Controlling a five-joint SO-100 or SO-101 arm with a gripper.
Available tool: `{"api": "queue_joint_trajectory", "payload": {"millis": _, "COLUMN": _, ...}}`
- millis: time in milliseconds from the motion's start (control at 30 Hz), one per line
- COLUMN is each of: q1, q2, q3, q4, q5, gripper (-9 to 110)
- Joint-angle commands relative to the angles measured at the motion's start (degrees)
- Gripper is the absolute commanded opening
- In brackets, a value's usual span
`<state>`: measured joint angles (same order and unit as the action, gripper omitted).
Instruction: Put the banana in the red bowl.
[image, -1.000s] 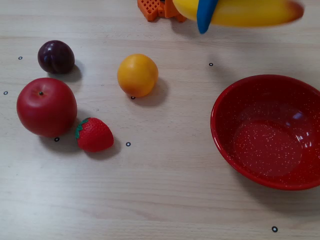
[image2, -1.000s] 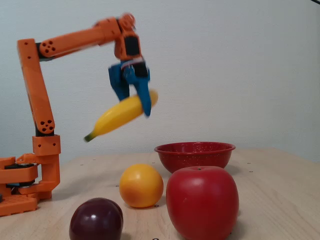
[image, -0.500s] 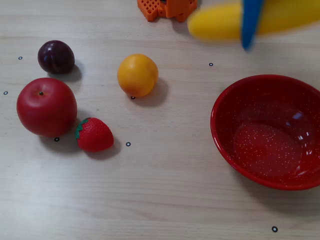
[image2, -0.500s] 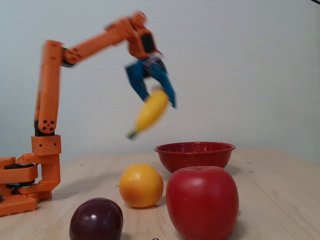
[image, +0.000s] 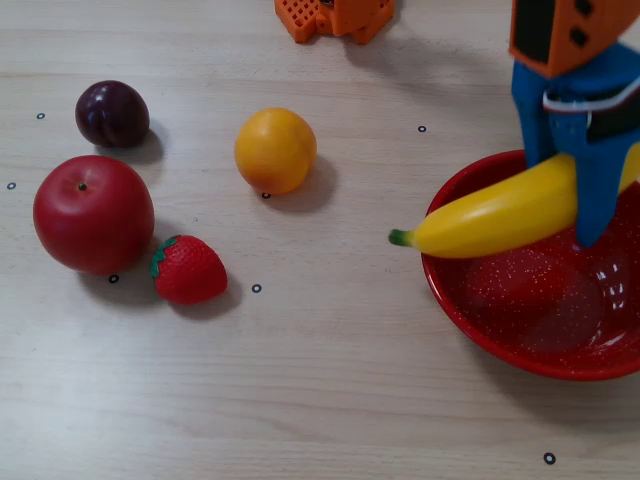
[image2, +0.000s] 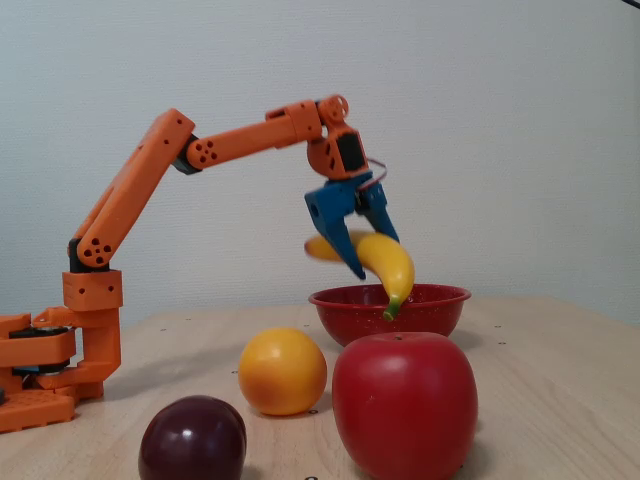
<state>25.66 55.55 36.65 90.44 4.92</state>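
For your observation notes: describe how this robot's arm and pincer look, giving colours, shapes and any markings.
The arm is made of bright orange plastic links with small round holes at the joints, rising from an orange base. A black block sits at the wrist. The pincer is blue, with two tapering pointed fingers.

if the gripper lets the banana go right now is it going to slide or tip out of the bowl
Possibly. The banana looks smooth, glossy and rigid, so it would likely slide rather than settle softly. In the top-down fixed view its green stem end overhangs the red bowl rim, so it may tip outward. The gripper holds it off-centre; dropped, it would probably rock on its curve.
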Motion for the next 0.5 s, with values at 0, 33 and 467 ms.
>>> {"api": "queue_joint_trajectory", "payload": {"millis": 0, "q1": -0.44, "q2": 2.99, "q3": -6.33, "q4": -0.18, "q5": 4.92, "gripper": 0}}
{"api": "queue_joint_trajectory", "payload": {"millis": 33, "q1": -0.53, "q2": 2.55, "q3": -6.24, "q4": 0.09, "q5": 6.06, "gripper": 0}}
{"api": "queue_joint_trajectory", "payload": {"millis": 467, "q1": -1.05, "q2": 0.88, "q3": -4.66, "q4": -1.14, "q5": 16.79, "gripper": 20}}
